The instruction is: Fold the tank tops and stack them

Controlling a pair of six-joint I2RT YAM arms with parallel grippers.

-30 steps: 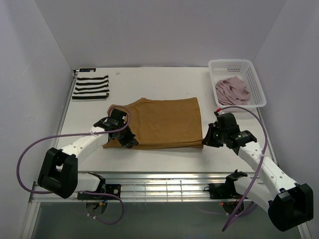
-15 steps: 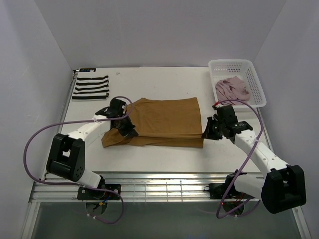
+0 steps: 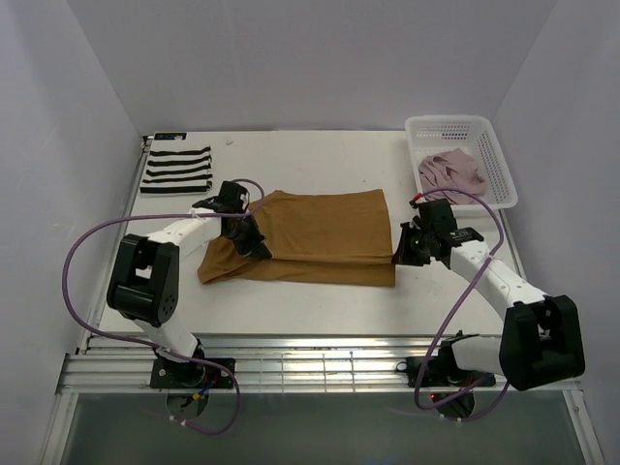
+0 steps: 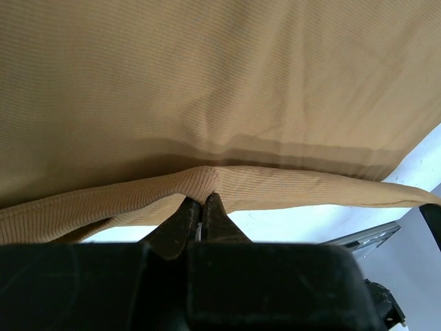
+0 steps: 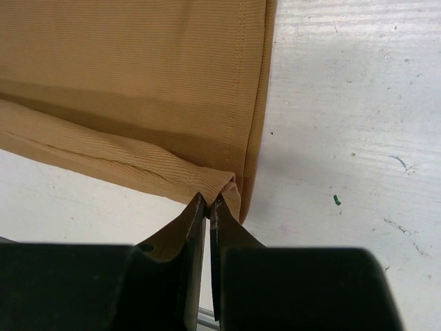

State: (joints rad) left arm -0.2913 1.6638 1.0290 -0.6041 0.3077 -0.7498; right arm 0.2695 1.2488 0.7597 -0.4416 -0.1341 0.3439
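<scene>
The tan-brown tank top (image 3: pixel 320 232) lies mid-table, its near edge lifted and carried back over itself. My left gripper (image 3: pixel 250 244) is shut on the top's left near edge (image 4: pixel 207 181). My right gripper (image 3: pixel 403 250) is shut on its right near corner (image 5: pixel 224 183). The striped tank top (image 3: pixel 176 169) lies folded at the back left. The pink tank top (image 3: pixel 449 174) sits crumpled in the white mesh basket (image 3: pixel 496 160) at the back right.
White walls close in the table on both sides and at the back. The basket stands close behind my right arm. Purple cables loop from both arms. A metal rail (image 3: pixel 310 363) runs along the table's near edge.
Both grippers have moved away from me with the tan top's near edge, folding it back over the cloth. The visible tan area has become shallower front to back.
</scene>
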